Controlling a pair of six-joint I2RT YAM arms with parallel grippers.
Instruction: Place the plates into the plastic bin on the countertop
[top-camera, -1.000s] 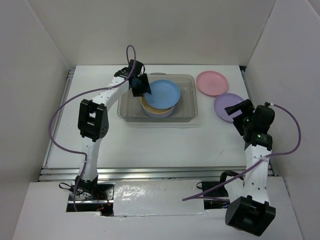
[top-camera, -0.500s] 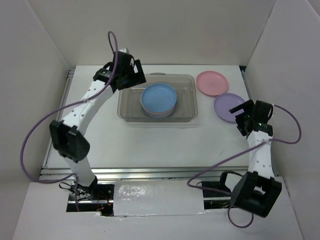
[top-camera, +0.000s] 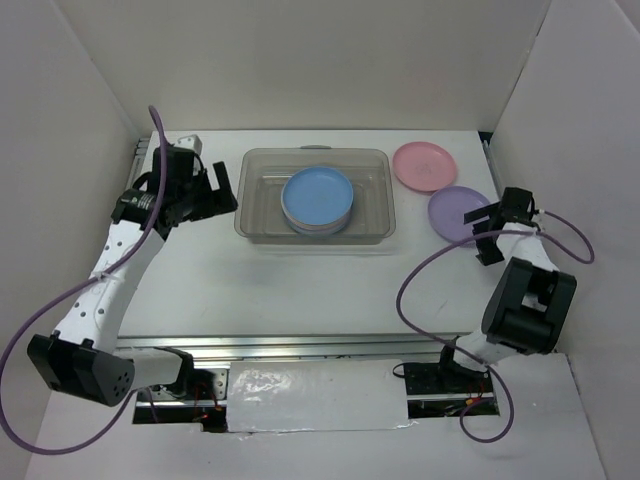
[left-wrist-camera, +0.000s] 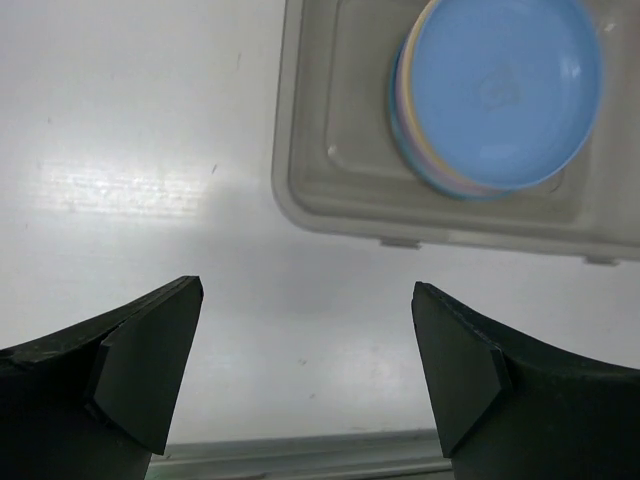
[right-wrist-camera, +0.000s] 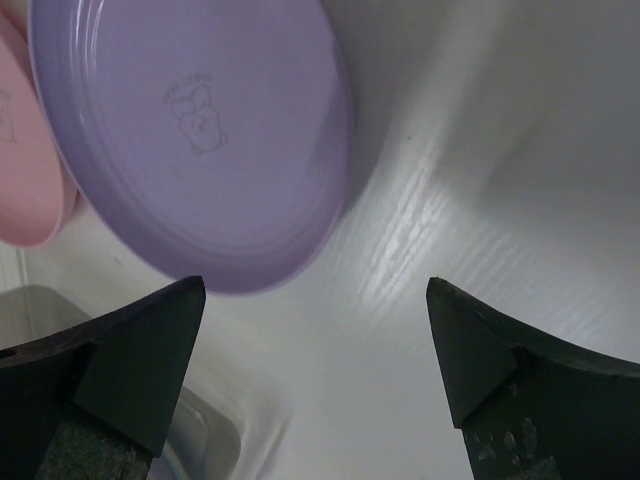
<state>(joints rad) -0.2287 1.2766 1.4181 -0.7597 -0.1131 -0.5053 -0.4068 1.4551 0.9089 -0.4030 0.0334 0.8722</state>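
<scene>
Most of the job looks done: the plastic bin (top-camera: 372, 168) sits at the far middle of the table (top-camera: 300, 290) and holds a stack of plates, with the blue plate (top-camera: 318, 197) lying flat on top. From my left wrist camera I see cream, pink and other coloured rims under the blue plate (left-wrist-camera: 505, 90), but I cannot count them. My left gripper (top-camera: 226, 190) hangs just left of the bin with its jaws spread wide and nothing between them (left-wrist-camera: 305, 290), so that side has no plate to deliver. Two plates are outside, on the table to the right of the bin: the pink plate (top-camera: 424, 166) farther back and the purple plate (top-camera: 455, 212) nearer, their rims close together. My right gripper (top-camera: 482, 232) is at the purple plate's right edge, open and empty, and in my right wrist view the purple plate (right-wrist-camera: 190, 130) lies just beyond the open jaws, ungrasped. I judge these two are what remain, purple first.
</scene>
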